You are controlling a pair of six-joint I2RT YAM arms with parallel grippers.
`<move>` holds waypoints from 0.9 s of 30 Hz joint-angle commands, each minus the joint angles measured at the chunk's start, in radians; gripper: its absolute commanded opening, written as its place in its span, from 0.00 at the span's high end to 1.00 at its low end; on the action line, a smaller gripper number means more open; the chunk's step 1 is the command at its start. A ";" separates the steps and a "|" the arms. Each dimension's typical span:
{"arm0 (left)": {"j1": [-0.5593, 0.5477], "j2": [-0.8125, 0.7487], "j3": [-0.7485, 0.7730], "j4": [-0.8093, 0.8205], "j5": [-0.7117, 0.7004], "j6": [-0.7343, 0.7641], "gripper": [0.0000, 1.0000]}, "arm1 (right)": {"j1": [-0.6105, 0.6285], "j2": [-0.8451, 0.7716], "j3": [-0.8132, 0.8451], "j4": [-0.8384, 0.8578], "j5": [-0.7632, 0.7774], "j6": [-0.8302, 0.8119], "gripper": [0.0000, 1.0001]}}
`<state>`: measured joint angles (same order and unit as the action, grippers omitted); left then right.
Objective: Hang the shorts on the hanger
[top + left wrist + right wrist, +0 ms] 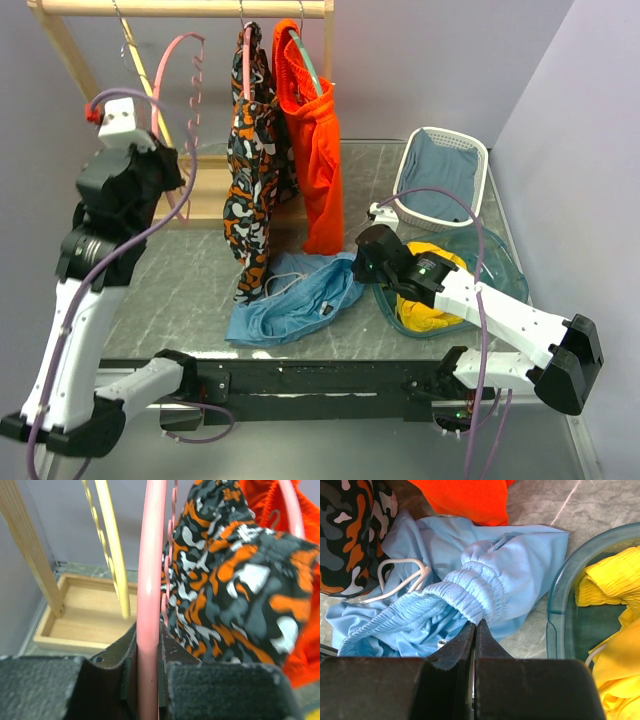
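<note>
Both arms are set here. Upper left of the overhead view, the left gripper (149, 672) is clamped on the pink hanger (150, 580), jaws closed onto one arm of it with the plastic running straight up between the pads. The hanger is off the wooden rail (180, 8), with the cream-yellow hanger (114, 555) just behind it and a camouflage garment (235, 580) close on its right.

Down at lower centre, the shorts (295, 300) lie crumpled on the surface (190, 270), below the hanging orange shorts (315, 150). The right gripper (474, 632) is at their right edge, jaws pressed almost together on the bunched elastic waistband; it looks like a thin pinch of fabric at the very tips. The white drawstring (402, 575) trails loose to the left, and the teal bowl (555, 605) sits just right of the cloth.

My read: the grasp step is done on both sides and carrying the hanger over comes next. The left arm needs to bring the hanger to the shorts, while the right holds the waistband in place. That shallow pinch could slip under the cloth's weight.
</note>
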<state>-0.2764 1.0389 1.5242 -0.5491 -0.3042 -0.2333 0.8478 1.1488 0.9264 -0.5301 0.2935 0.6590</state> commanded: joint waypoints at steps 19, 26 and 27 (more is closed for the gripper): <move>-0.090 -0.465 -0.075 -0.040 0.324 -0.110 0.99 | -0.004 -0.078 -0.014 -0.036 0.085 0.034 1.00; -0.424 -0.418 -0.088 -0.083 0.378 -0.058 0.99 | -0.004 -0.165 -0.044 -0.085 0.131 0.067 1.00; -0.461 -0.415 -0.097 -0.093 0.370 -0.054 0.99 | -0.004 -0.176 -0.052 -0.084 0.136 0.074 1.00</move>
<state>-0.5926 0.5877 1.4433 -0.6624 0.0425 -0.3260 0.8478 1.0359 0.9005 -0.5926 0.3698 0.6987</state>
